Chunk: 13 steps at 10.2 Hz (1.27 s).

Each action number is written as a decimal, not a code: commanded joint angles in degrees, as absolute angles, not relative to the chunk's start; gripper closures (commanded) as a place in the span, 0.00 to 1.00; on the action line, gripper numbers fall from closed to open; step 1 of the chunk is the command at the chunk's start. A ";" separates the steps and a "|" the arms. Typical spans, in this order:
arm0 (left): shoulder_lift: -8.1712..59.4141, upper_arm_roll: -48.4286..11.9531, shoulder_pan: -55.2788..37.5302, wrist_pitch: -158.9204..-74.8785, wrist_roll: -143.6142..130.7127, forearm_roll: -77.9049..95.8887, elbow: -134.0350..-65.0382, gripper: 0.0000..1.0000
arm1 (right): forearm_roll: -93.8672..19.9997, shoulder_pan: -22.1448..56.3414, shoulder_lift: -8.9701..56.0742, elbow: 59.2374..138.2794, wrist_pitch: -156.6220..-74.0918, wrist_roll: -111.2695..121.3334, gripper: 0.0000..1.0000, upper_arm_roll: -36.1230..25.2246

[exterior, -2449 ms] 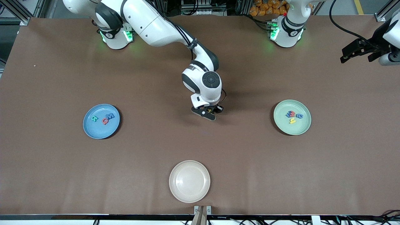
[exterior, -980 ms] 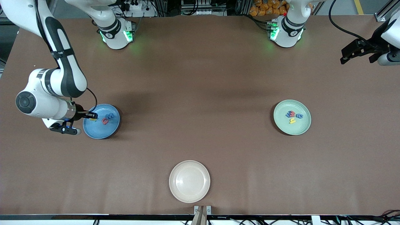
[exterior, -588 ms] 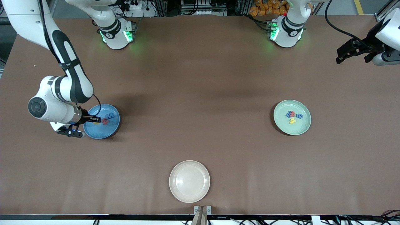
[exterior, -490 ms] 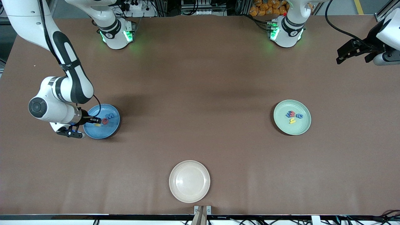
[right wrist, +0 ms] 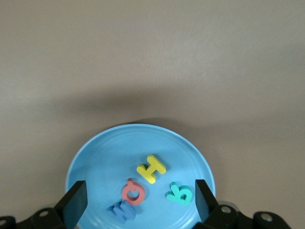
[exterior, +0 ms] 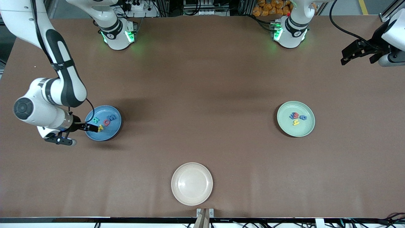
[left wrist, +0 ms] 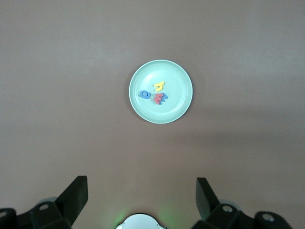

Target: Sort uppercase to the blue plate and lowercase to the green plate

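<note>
on the brown counter [exterior: 202, 95] three round plates lie well apart: the blue plate [exterior: 111, 134] toward the right arm's end, the green plate [exterior: 305, 129] toward the left arm's end, and a cream plate [exterior: 191, 183] between them and nearest the front camera. above the counter's top edge the room shows metal framing, cables and a heap of orange things [exterior: 269, 8]; the two arm bases glow green.

the right end effector [exterior: 76, 133] hangs at the blue plate's edge on the side toward the right arm's end, with one dark finger reaching over the rim and the other outside it. its fingers stand spread wide and pinch nothing; the right wrist view shows both tips apart with the plate between them. the left end effector [exterior: 359, 52] waits in the air over the counter's corner at the left arm's end, fingers also spread and empty.

the front view shows four capitals on the blue plate: teal r [exterior: 95, 120], yellow h [exterior: 100, 127], red q [exterior: 107, 122], blue w [exterior: 112, 117]. the right wrist view gives their shapes more clearly, with h [right wrist: 151, 168] apart from the touching q [right wrist: 134, 191] and w [right wrist: 122, 210], and r [right wrist: 179, 194] beside them. the left wrist view looks down on the green plate [left wrist: 181, 71] from high up, where a yellow h [left wrist: 159, 86], a red m [left wrist: 161, 99] and a blue rounded letter [left wrist: 144, 94] cluster; a second blue letter [exterior: 292, 116] touches the red one there.
</note>
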<state>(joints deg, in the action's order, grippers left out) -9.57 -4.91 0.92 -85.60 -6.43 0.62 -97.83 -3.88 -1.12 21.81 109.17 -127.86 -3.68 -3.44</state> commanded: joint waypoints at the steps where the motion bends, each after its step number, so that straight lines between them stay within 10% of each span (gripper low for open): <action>1: -9.05 -4.48 0.00 -85.25 -7.38 -0.70 -96.86 0.00 | -4.66 -2.98 12.96 108.11 -121.83 -2.29 0.00 -2.81; 13: -8.53 -4.57 -0.35 -87.36 -7.56 -0.26 -96.94 0.00 | 0.09 -8.26 1.06 91.85 -96.95 4.40 0.00 -2.82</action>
